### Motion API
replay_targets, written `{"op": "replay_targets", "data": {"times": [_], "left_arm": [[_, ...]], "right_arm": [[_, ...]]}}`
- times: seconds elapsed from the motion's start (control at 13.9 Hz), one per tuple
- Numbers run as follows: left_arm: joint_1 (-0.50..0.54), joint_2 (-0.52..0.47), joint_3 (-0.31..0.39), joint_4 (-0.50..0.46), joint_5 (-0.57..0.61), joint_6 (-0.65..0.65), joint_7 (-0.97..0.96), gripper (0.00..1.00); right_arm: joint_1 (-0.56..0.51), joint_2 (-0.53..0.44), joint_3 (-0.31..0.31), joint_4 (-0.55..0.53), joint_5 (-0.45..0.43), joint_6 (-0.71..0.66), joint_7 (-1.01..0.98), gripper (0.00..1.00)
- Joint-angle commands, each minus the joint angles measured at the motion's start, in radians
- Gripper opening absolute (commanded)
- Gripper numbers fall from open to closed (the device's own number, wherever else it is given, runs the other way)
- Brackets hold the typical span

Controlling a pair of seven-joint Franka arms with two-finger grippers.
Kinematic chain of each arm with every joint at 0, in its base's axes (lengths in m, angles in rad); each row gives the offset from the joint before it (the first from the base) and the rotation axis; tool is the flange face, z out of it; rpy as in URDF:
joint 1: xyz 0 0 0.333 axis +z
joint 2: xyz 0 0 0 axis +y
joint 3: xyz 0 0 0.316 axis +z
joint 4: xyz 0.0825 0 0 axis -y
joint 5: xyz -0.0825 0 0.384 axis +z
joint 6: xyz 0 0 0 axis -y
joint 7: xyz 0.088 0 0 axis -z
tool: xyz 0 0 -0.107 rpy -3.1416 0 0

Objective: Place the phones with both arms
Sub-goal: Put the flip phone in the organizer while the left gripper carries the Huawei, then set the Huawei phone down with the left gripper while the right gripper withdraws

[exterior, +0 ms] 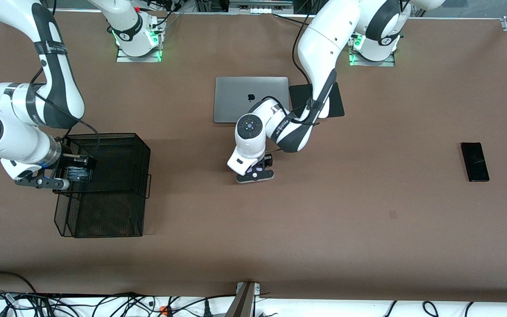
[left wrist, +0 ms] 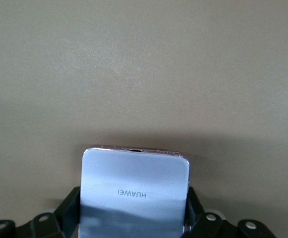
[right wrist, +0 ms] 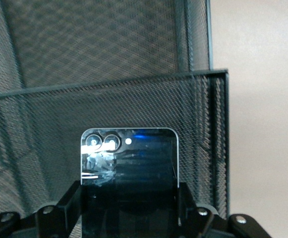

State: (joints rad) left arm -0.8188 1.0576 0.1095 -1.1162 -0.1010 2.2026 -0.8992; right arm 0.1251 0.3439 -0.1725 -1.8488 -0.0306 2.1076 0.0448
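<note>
My left gripper is shut on the small white-lavender phone, low over the middle of the table, with a black finger pressed on each side edge. My right gripper is shut on the small black phone, whose camera lenses point toward the wrist. It holds that phone over the black mesh basket at the right arm's end of the table. A longer slim black phone lies flat on the table toward the left arm's end.
A closed silver laptop lies near the arms' bases, with a black pad beside it, partly under the left arm. The mesh basket's walls fill the right wrist view. Brown tabletop spreads past the left gripper.
</note>
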Motion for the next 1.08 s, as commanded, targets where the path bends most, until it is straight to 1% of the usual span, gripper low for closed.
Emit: {"op": "replay_targets", "data": {"times": [0.0, 0.07, 0.22, 0.36, 0.43, 0.5, 0.58, 0.65, 0.72, 0.79, 1.01], "left_arm": [[-0.014, 0.051, 0.019, 0.041, 0.000, 0.032, -0.049, 0.99], [-0.017, 0.051, 0.019, 0.041, 0.033, 0.034, -0.053, 1.00], [-0.016, 0.050, 0.019, 0.044, 0.044, 0.040, -0.092, 1.00], [-0.005, 0.035, 0.018, 0.047, 0.044, 0.020, -0.089, 1.00], [0.001, 0.021, 0.018, 0.050, 0.043, -0.013, -0.086, 1.00], [0.019, 0.009, 0.022, 0.083, 0.037, -0.071, -0.084, 1.00], [0.036, 0.007, 0.021, 0.129, 0.035, -0.146, -0.081, 1.00], [0.058, 0.005, 0.016, 0.174, 0.032, -0.212, -0.080, 1.00], [0.082, -0.011, 0.012, 0.194, 0.026, -0.269, -0.080, 1.00], [0.098, -0.042, 0.012, 0.193, 0.024, -0.317, -0.075, 1.00], [0.185, -0.126, 0.016, 0.180, -0.003, -0.493, 0.075, 1.00]], "right_arm": [[-0.007, -0.040, -0.021, -0.064, 0.046, 0.023, -0.081, 0.07], [-0.007, -0.036, -0.031, -0.064, 0.069, 0.023, -0.101, 0.09], [-0.012, -0.023, -0.036, -0.061, 0.101, 0.025, -0.114, 0.19], [-0.012, -0.016, -0.036, -0.056, 0.107, 0.037, -0.114, 0.54], [-0.012, -0.013, -0.036, -0.056, 0.107, 0.046, -0.114, 0.77], [-0.012, -0.011, -0.036, -0.056, 0.107, 0.054, -0.112, 0.83], [-0.012, -0.006, -0.036, -0.053, 0.107, 0.055, -0.112, 0.91], [-0.012, -0.006, -0.036, -0.046, 0.107, 0.055, -0.112, 0.95], [-0.012, -0.006, -0.036, -0.043, 0.107, 0.055, -0.112, 0.99], [-0.012, -0.006, -0.035, -0.032, 0.107, 0.054, -0.111, 0.99], [-0.004, -0.006, -0.033, 0.028, 0.107, 0.029, -0.105, 0.99]]}}
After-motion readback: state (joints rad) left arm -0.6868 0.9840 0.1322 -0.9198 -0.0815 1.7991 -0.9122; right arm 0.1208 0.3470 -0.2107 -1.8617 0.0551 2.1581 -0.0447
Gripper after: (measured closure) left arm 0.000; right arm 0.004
